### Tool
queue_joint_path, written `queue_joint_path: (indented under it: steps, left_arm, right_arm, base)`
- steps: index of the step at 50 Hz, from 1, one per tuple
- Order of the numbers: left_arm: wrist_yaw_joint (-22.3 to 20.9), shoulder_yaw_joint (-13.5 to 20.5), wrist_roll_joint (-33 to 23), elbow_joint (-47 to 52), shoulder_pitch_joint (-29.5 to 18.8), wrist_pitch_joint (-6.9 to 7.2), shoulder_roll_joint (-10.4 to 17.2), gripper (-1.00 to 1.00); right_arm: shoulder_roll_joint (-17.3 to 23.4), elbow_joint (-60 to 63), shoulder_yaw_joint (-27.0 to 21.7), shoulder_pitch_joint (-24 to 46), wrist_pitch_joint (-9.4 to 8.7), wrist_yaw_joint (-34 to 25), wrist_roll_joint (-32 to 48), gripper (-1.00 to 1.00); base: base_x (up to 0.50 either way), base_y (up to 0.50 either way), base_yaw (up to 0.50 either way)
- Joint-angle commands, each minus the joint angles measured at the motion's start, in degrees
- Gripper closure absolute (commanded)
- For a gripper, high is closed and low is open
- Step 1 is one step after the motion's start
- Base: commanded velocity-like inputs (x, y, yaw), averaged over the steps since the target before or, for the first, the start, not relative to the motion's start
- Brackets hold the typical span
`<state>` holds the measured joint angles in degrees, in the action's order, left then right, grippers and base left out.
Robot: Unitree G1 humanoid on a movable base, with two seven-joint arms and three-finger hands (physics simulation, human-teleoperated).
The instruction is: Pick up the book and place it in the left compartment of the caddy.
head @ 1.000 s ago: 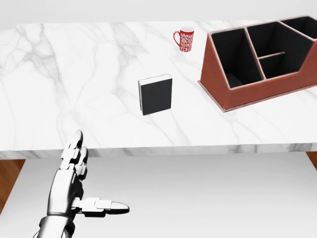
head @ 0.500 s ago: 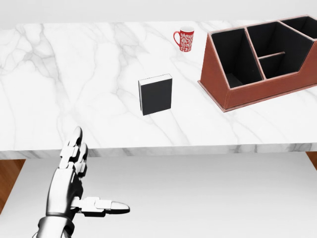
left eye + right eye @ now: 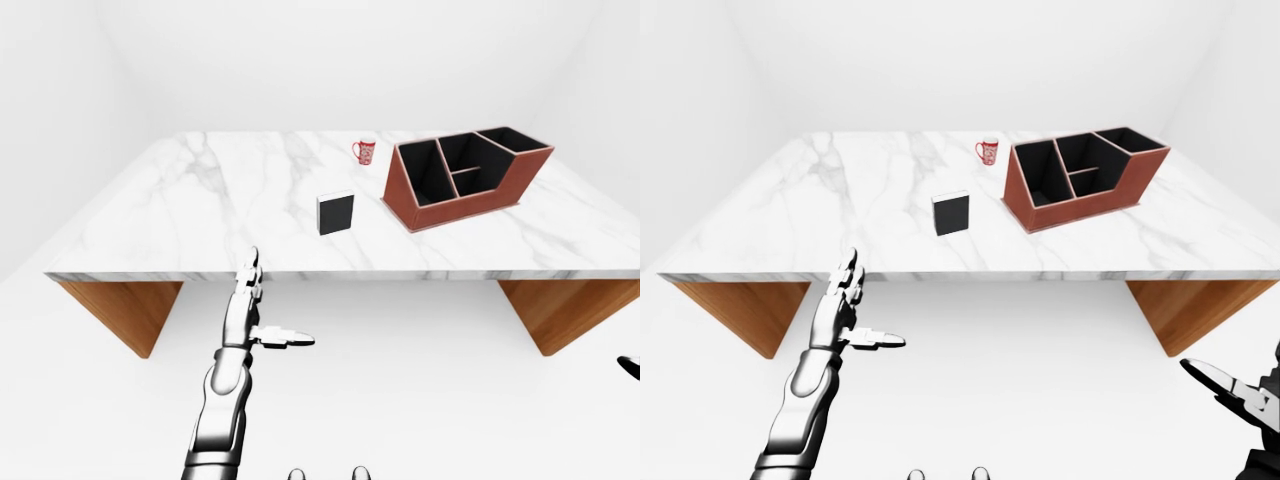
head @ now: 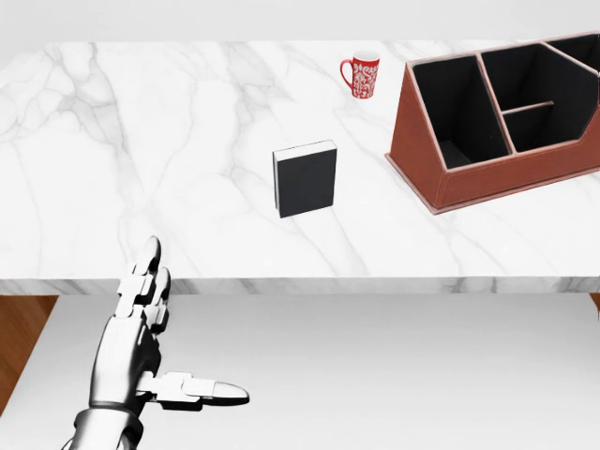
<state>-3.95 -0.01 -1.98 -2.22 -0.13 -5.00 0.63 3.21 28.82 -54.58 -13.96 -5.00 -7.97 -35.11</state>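
A black book (image 4: pixel 306 179) stands upright near the middle of the white marble table (image 4: pixel 141 169). Right of it sits the red-brown caddy (image 4: pixel 525 178) with black compartments; its left compartment (image 4: pixel 455 112) holds nothing I can see. My left hand (image 4: pixel 187 323) hovers below the table's near edge, low and left of the book, open with fingers straight and thumb pointing right. It touches nothing. My right hand (image 3: pixel 1230 385) shows at the lower right corner of the right-eye view, and a fingertip of it at the right edge of the left-eye view, open and far from the table.
A red patterned mug (image 4: pixel 363 75) stands beyond the book, left of the caddy. Brown wooden supports (image 3: pixel 120 310) (image 3: pixel 560 310) hold the table at both ends. White floor lies between me and the table's edge.
The whole head view has shifted: book, mug and caddy sit slightly further right, so the camera moved. The left hand keeps nearly the same pose. Nothing was touched.
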Motion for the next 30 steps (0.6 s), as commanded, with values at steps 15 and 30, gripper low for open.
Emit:
queue_joint_path:
  steps: [15, 30]
  left_arm:
    - [0.1, -0.1, -0.8, -1.1, -0.4, 0.00, 0.0, -1.00]
    - [0.7, -0.2, -0.9, 1.6, 0.7, 0.00, -0.1, -1.00]
  right_arm:
    - [-0.1, -0.4, 0.2, 0.1, 0.00, -0.7, 0.1, -1.00]
    - [-0.3, -0.1, 0.4, -0.2, 0.00, -1.0, 0.2, -1.00]
  base:
    - [0.00, 0.00, 0.22]
    - [0.00, 0.00, 0.22]
